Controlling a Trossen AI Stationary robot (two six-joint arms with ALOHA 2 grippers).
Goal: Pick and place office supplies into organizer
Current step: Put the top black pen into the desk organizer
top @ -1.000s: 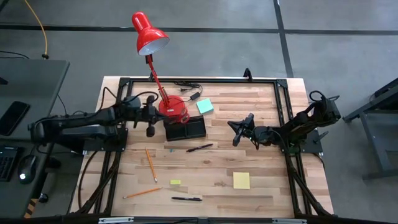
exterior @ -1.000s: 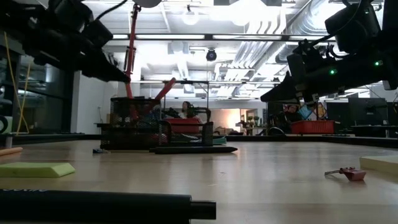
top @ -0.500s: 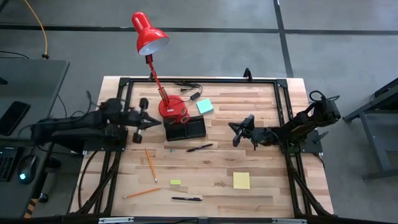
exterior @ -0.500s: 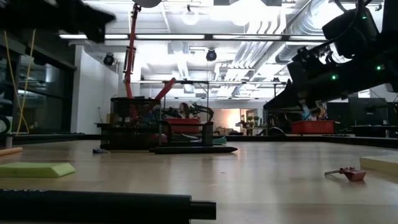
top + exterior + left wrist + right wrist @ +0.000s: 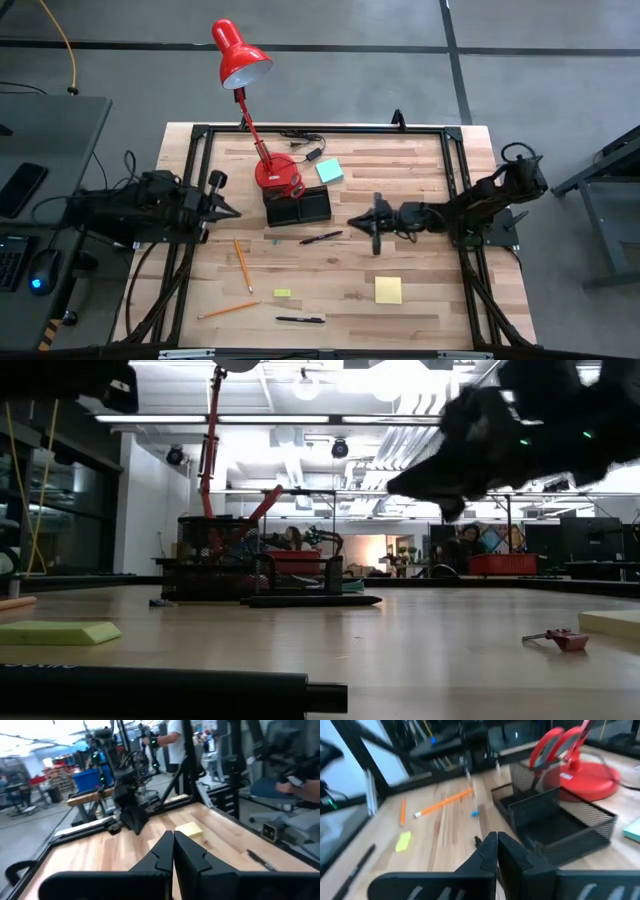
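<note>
From above: right gripper (image 5: pixel 376 226), fingers pressed together, hangs just right of the black pen (image 5: pixel 320 238); the organizer (image 5: pixel 297 207) is further left, touching the red lamp base (image 5: pixel 275 171). Left gripper (image 5: pixel 232 211), also pinched shut, points at the organizer. Low view: green sticky pad (image 5: pixel 55 632) up front. Right wrist view: scissors (image 5: pixel 555 747) standing in the mesh organizer (image 5: pixel 555 815). No readable writing anywhere.

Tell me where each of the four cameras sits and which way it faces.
High: overhead, straight down; both arms, organizer.
Low: tabletop height, level into the room; right arm overhead.
Left wrist: past the shut left gripper toward the right arm, yellow sticky-note pad.
Right wrist: past the shut right gripper toward the organizer, scissors.
Shared: organizer, except left wrist.
</note>
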